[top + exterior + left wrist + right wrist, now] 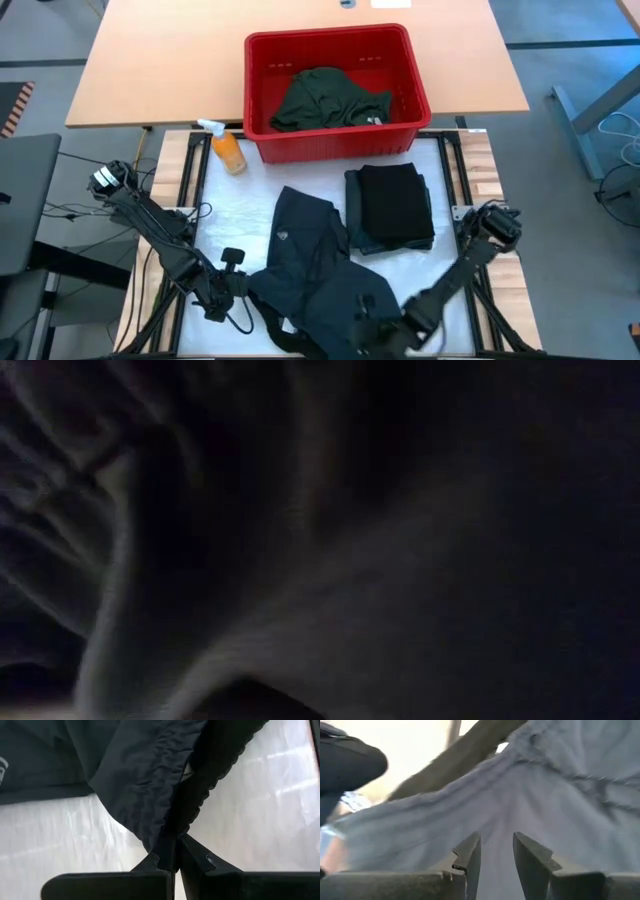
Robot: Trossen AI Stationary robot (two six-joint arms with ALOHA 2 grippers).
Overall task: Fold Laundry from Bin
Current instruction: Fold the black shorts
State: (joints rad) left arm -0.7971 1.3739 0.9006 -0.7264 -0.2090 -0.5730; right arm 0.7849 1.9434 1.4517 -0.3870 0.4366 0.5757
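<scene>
I saw the left gripper (172,862) clamped on a dark garment (310,265) lying in front of the bin (335,135); the right gripper (495,852) stood partly parted against its cloth, grip unclear; another garment (325,100) lay in the bin.

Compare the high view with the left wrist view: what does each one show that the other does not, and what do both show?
Only the high view shows the red bin holding a dark green garment, the orange spray bottle, the folded black stack and the right hand. Only the left wrist view shows the left hand shut on a puckered cloth edge. Both show the dark garment spread over the white table surface.
</scene>
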